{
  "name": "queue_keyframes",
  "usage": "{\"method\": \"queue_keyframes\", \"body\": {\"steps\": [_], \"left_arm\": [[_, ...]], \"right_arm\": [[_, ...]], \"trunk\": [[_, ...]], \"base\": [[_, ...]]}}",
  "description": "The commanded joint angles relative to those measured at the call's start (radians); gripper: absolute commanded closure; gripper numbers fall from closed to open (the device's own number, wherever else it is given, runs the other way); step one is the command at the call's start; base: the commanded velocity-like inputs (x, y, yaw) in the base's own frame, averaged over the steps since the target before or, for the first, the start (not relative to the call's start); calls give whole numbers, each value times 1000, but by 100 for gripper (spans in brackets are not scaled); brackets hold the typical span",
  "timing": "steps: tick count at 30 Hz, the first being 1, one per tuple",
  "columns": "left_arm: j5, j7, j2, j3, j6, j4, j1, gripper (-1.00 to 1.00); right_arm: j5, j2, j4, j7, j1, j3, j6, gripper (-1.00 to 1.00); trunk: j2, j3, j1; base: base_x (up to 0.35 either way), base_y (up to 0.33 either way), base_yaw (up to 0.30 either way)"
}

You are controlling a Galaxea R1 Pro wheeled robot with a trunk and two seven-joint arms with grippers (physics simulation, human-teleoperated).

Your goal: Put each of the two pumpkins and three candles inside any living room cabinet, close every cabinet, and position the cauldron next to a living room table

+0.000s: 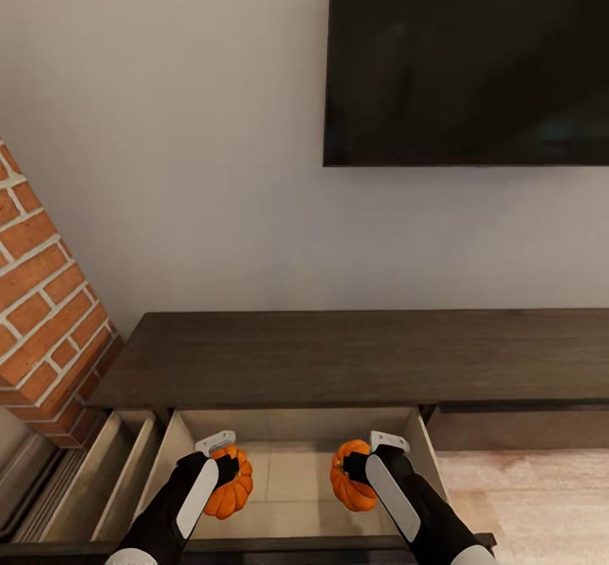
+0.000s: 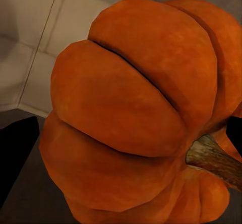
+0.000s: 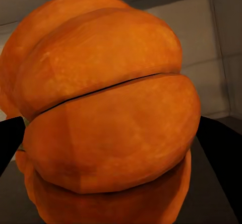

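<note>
The dark-brown cabinet [image 1: 355,353] stands against the wall with its left drawer [image 1: 296,430] pulled open toward me. My left gripper [image 1: 222,463] is shut on one orange pumpkin [image 1: 230,485] over the drawer's left half; up close that pumpkin [image 2: 136,113] shows its ribs and brown stem. My right gripper [image 1: 362,463] is shut on the other pumpkin [image 1: 351,476] over the drawer's right half, and this pumpkin [image 3: 106,118] sits between dark fingers [image 3: 222,158]. Candles, cauldron and table are out of view.
A brick column [image 1: 46,311] stands left of the cabinet. A dark TV screen [image 1: 469,57] hangs on the wall above it. The cabinet's right drawer front [image 1: 524,430] is shut. Light wooden floor [image 1: 533,497] lies at the right.
</note>
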Motion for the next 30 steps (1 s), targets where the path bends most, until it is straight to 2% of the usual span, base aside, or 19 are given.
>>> {"method": "queue_keyframes", "body": {"steps": [1,9,30], "left_arm": [[11,13,1,-3,2,-2,-1,100],[6,18,2,-27,1,-3,-1,100],[6,17,3,-31,0,-14,-1,100]], "right_arm": [[-10,0,-1,-10,-1,2,1,100],[-21,0,0,-8,-1,3,3,100],[-11,0,0,-13,-1,5,2,100]], "trunk": [[-8,-4,4],[-64,-29,34],[-211,-95,115]], "base": [[0,0,0],[0,0,0],[0,0,0]]}}
